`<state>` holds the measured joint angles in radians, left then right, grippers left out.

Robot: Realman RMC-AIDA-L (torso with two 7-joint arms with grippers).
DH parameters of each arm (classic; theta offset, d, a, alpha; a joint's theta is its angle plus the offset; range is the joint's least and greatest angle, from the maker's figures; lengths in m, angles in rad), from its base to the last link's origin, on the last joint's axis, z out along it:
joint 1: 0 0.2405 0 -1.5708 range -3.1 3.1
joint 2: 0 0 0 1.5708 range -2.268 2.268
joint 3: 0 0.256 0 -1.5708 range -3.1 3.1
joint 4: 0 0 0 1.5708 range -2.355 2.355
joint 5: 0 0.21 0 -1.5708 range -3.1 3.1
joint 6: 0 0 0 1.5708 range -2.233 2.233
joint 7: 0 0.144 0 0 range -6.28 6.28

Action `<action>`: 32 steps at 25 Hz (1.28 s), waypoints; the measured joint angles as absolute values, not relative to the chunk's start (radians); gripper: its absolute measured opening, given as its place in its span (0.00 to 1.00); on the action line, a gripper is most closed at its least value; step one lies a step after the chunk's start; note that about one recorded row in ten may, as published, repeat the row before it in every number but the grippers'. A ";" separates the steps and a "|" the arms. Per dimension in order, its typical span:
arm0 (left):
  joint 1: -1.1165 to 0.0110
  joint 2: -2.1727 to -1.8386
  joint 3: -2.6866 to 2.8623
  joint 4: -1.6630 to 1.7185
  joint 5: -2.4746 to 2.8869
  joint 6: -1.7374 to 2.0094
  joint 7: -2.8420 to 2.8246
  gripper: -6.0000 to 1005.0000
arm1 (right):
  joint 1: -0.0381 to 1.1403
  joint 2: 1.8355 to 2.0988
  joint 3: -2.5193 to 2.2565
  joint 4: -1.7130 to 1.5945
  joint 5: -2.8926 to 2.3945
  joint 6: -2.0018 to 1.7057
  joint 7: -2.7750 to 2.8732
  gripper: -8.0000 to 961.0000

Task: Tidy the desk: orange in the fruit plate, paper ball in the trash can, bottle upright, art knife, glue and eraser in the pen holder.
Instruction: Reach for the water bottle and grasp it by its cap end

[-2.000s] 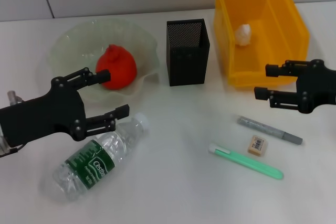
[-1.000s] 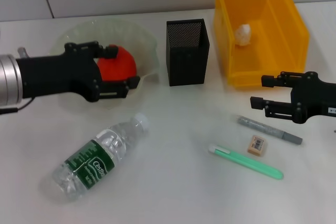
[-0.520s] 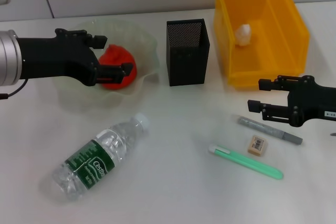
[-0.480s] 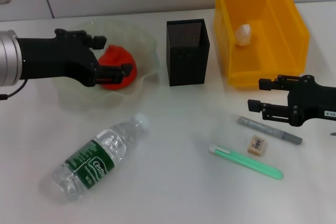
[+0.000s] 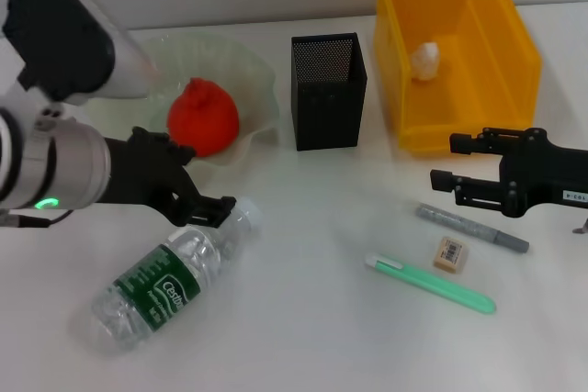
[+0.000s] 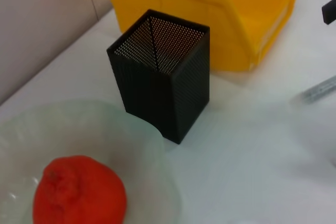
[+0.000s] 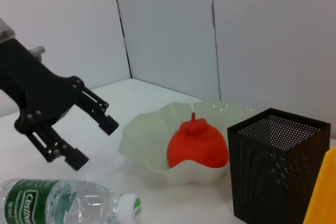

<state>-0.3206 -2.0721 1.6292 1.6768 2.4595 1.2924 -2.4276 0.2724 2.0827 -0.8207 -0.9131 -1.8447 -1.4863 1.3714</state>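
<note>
You've got a clear glossy plastic bottle w/ green label, translucent ruffled fruit plate, wrinkled matt orange, black metal mesh pen holder, smooth yellow plastic trash can, crumpled paper ball.

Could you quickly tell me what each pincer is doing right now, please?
Left pincer: open, empty, above the lying bottle.
Right pincer: open, empty, beside the trash can.

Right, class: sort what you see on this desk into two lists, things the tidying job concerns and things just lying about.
Job: orange, fruit plate, paper ball, trash can, bottle, eraser, pen holder, grey pen-like stick, green-handled tool.

Lying about: nothing visible.
</note>
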 joint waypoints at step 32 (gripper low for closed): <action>-0.443 -2.080 1.811 1.539 2.469 1.174 -2.733 0.80 | 0.288 2.080 -0.821 -0.879 -1.845 -1.445 1.295 0.66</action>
<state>-0.4425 -2.0801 1.8112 1.5386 2.4690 1.1739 -2.7333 0.2875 2.0800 -0.8207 -0.8791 -1.8454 -1.4450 1.2946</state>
